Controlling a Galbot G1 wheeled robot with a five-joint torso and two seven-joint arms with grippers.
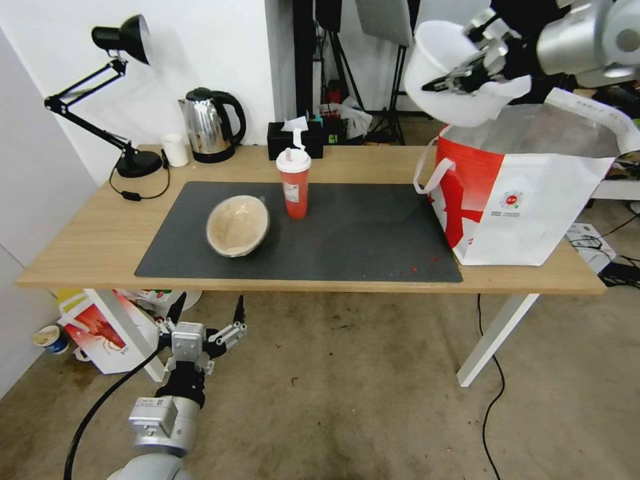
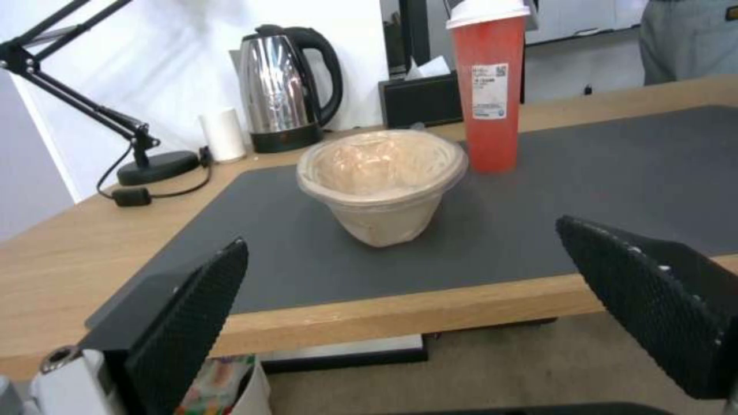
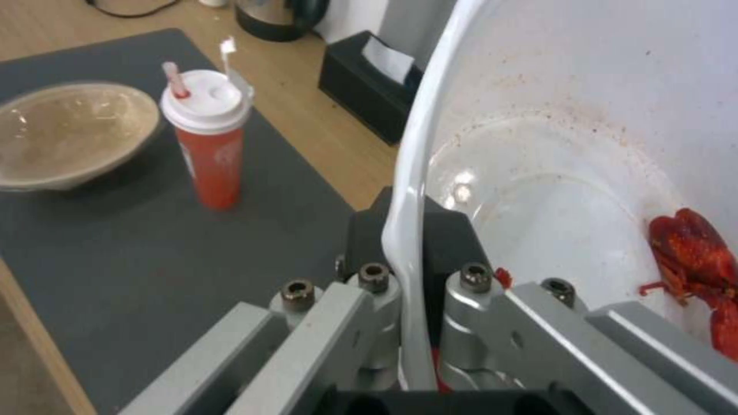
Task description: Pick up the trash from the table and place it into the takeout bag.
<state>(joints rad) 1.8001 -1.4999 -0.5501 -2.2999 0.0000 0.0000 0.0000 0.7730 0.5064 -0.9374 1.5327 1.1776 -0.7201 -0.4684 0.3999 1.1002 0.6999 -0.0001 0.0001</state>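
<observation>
Right gripper (image 1: 445, 83) clamps white bowl (image 1: 443, 73) rim above takeout bag (image 1: 527, 193), bowl partly cut off; left gripper (image 1: 207, 310) spread below table (image 1: 320, 283) edge.

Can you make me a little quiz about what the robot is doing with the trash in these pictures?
1. True or false: the right gripper holds the large white bowl by its rim, up above the takeout bag.
2. Which trash items sit on the dark mat of the table? A) the tan paper bowl and the red drink cup B) only the kettle C) three white bowls
3. Fill in: the left gripper hangs low in front of the table with its jaws ____.

Key
1. True; the red food scraps are inside the bowl.
2. A
3. open
</observation>
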